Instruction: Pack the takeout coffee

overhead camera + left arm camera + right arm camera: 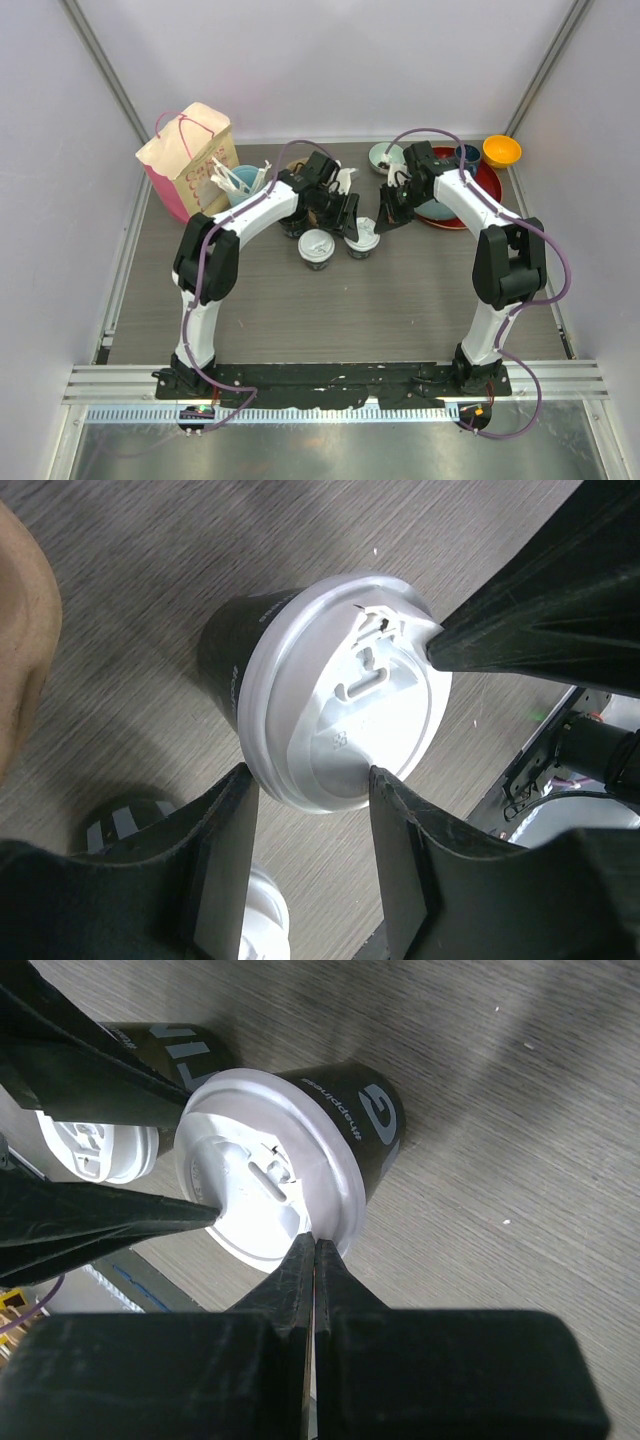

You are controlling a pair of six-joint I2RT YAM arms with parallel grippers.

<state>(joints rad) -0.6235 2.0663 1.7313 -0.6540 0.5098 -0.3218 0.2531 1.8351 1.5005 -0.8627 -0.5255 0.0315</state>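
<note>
Two black takeout coffee cups with white sip lids stand mid-table. The right one [362, 240] [340, 690] [265, 1180] sits under both grippers. My left gripper [345, 222] [310, 775] is open, and its fingers [225, 860] straddle the near edge of that lid, at or just above the rim. My right gripper [378, 228] [315, 1240] is shut with nothing in it, its tip resting against the same lid's rim. The other cup [315, 248] [265, 920] [95, 1150] stands free just beside it.
A pink and tan paper bag [190, 160] stands at the back left, next to a light-blue cup of white utensils [240, 183]. A red plate [480, 190], an orange bowl [501, 151] and a pale green bowl [385, 155] lie at the back right.
</note>
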